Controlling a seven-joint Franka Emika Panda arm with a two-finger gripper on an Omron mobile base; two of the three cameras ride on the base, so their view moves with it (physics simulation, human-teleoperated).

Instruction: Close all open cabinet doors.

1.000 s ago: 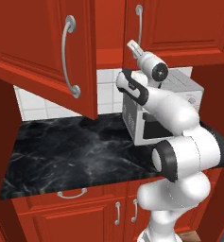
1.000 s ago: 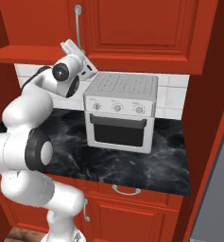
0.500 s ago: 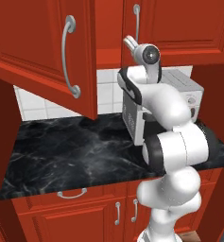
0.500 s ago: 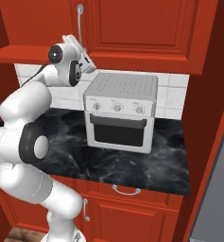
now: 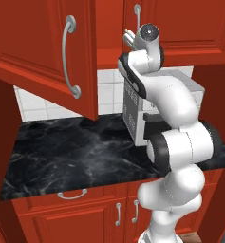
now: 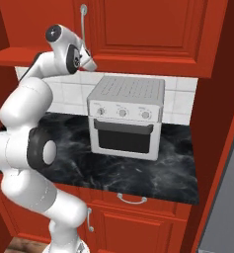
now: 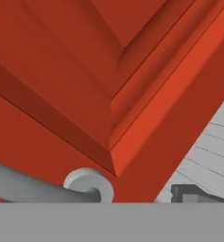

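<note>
Red gloss surrounds me: the open cabinet door (image 5: 42,52) swings out over the table (image 5: 76,152) on my left, while my gripper (image 5: 129,38) sits up by the shut door (image 6: 143,24) and its silver handle (image 7: 47,188). I cannot tell how my jaws stand. Swinging left too fast, I could clip the open door's edge. Free room lies above the toaster oven (image 6: 126,116).

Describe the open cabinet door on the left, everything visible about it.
The open cabinet door is glossy red with a raised rectangular panel and a long curved silver bar handle running vertically near its free edge. It stands swung out from the wall cabinet, hanging above the black marbled counter and partly hiding the white tiled backsplash. Nothing touches it.
</note>
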